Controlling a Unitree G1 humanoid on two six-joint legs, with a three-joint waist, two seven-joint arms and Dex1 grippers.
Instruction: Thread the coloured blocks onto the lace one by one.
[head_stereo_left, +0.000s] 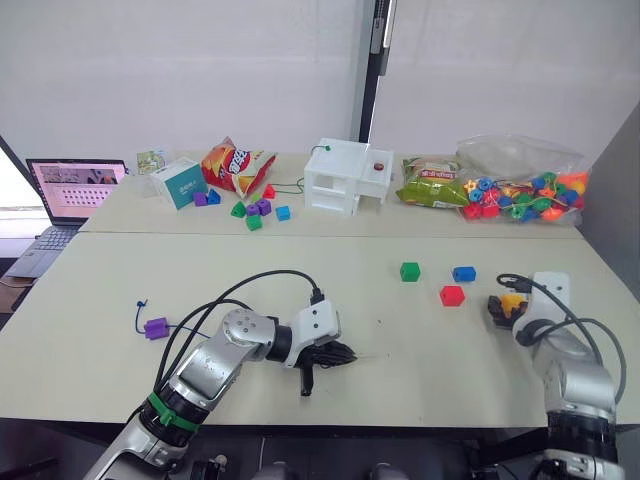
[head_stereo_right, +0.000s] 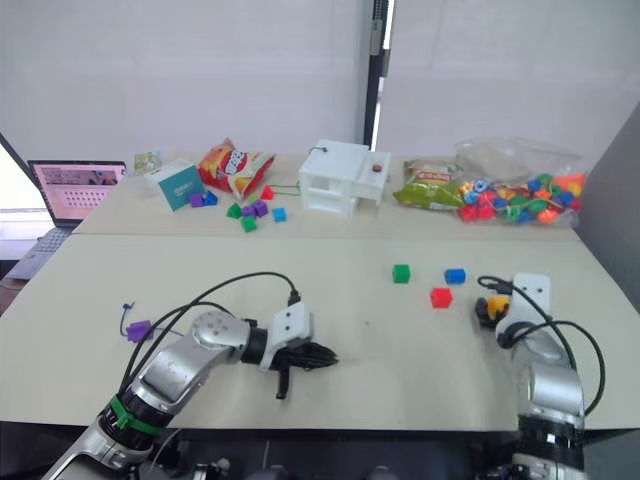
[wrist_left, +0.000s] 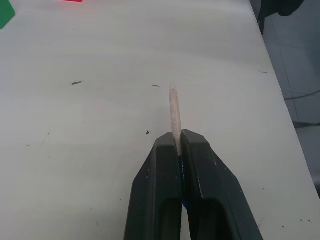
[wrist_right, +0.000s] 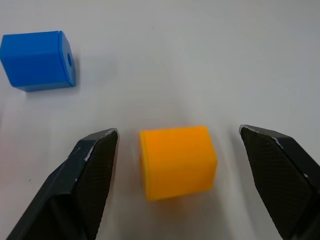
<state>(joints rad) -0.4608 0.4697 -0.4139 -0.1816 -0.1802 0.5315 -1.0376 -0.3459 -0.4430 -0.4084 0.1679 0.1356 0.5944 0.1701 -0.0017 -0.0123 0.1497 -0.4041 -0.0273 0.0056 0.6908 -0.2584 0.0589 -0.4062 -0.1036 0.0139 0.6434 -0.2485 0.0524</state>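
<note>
My left gripper (head_stereo_left: 345, 352) hovers low over the near middle of the table, shut on the lace; the stiff pale tip (wrist_left: 173, 107) sticks out past its fingers. The lace's dark-blue tail (head_stereo_left: 140, 310) lies at the near left beside a purple block (head_stereo_left: 155, 327); whether the block is on the lace I cannot tell. Green (head_stereo_left: 410, 271), blue (head_stereo_left: 463, 273) and red (head_stereo_left: 452, 295) blocks lie loose right of centre. At the right edge my right gripper (wrist_right: 177, 133) is open around the yellow-orange block (wrist_right: 177, 161), with a finger on either side and not touching it.
Along the back stand a laptop (head_stereo_left: 75, 187), a teal box (head_stereo_left: 180, 183), a snack bag (head_stereo_left: 235, 165), several small blocks (head_stereo_left: 255, 208), a white box (head_stereo_left: 345, 178), a green packet (head_stereo_left: 430, 185) and a clear bag of beads (head_stereo_left: 520, 190). A seam (head_stereo_left: 330, 235) joins two tables.
</note>
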